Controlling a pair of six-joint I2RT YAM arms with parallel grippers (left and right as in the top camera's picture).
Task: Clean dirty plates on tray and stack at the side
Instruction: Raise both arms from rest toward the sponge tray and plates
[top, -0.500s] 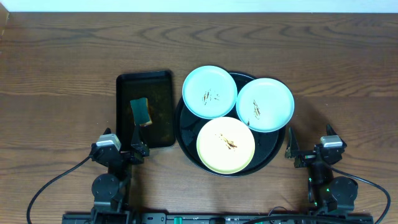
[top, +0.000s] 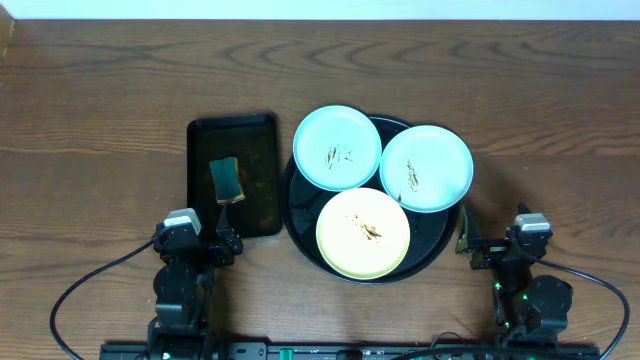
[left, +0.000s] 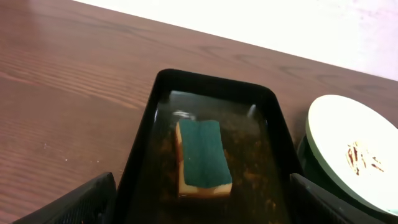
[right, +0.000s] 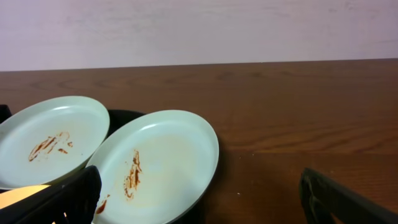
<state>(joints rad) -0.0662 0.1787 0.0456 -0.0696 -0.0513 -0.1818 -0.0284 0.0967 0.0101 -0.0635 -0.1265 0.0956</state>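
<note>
Three smeared plates lie on the round black tray (top: 441, 236): a mint-blue plate (top: 337, 148) at the back left, a mint-blue plate (top: 426, 168) at the right and a pale yellow plate (top: 362, 232) in front. My left gripper (top: 195, 243) is open and empty at the near end of the rectangular tray. My right gripper (top: 492, 250) is open and empty just right of the round tray. The right wrist view shows both mint plates (right: 53, 137) (right: 158, 162) past the open fingers (right: 199, 205). The left wrist view shows the open fingers (left: 199, 211).
A smaller rectangular black tray (top: 262, 170) with brownish liquid stands left of the round tray and holds a green-topped sponge (top: 227, 179). The sponge (left: 202, 155) lies ahead of my left fingers. Bare wooden table lies to both sides and behind.
Both grippers have dipped slightly. The plates, trays and sponge have not moved.
</note>
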